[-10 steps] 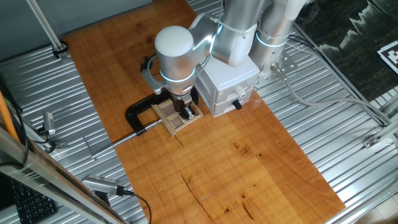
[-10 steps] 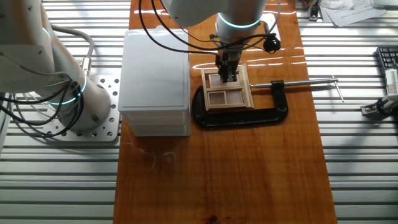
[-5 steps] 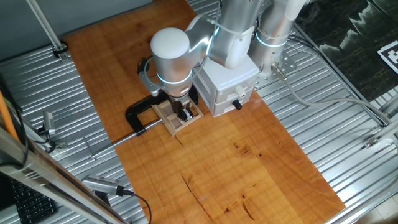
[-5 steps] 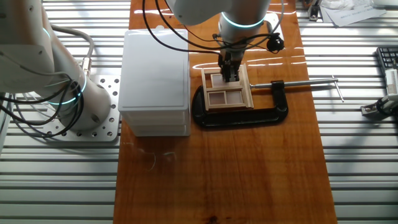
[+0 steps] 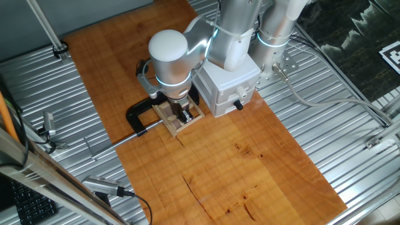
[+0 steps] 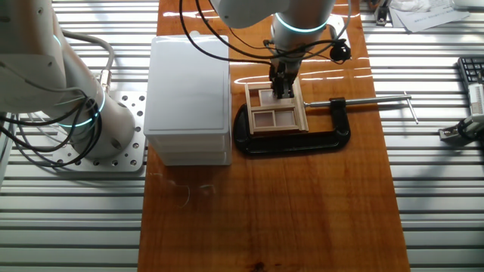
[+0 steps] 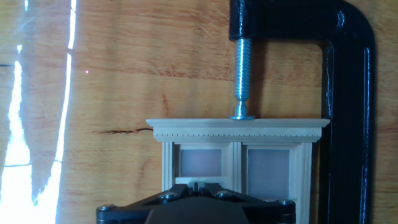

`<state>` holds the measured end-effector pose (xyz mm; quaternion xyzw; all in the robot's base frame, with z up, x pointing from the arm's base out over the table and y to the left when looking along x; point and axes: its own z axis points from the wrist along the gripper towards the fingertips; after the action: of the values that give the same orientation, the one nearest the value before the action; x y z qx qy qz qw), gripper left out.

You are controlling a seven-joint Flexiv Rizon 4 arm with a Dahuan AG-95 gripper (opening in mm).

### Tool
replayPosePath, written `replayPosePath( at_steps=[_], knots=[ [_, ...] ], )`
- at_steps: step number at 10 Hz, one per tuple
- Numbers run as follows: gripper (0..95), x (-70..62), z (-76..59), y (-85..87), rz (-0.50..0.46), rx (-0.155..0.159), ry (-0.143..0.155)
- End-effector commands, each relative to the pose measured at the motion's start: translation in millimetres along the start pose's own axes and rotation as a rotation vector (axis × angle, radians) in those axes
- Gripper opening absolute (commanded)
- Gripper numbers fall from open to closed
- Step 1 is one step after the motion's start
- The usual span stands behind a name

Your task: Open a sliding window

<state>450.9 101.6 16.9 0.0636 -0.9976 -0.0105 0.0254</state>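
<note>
The sliding window is a small light-wood frame with brownish panes, lying flat on the wooden board and held by a black C-clamp. My gripper points straight down onto its far half, fingertips touching the panes. In the one fixed view the gripper stands on the window beside the white box. In the hand view the window fills the lower middle, and my gripper sits shut at the bottom edge, over the sash between two panes.
A white box with a black knob stands right beside the window; it also shows in the other fixed view. The clamp's screw presses the window's top edge, and its long handle bar sticks out sideways. Ribbed metal table surrounds the board.
My gripper has slid a little along the window toward the clamp-screw side, with the arm following. The frame and the clamp have stayed put.
</note>
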Motion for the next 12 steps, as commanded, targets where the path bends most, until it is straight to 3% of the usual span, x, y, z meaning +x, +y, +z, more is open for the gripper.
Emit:
replayPosePath(
  at_steps=[1, 12],
  knots=[
    [0.0, -2.1, 1.5, 0.6, 0.000, 0.001, 0.002],
    [0.0, -21.9, 2.5, 0.2, -0.004, -0.005, 0.018]
  ],
)
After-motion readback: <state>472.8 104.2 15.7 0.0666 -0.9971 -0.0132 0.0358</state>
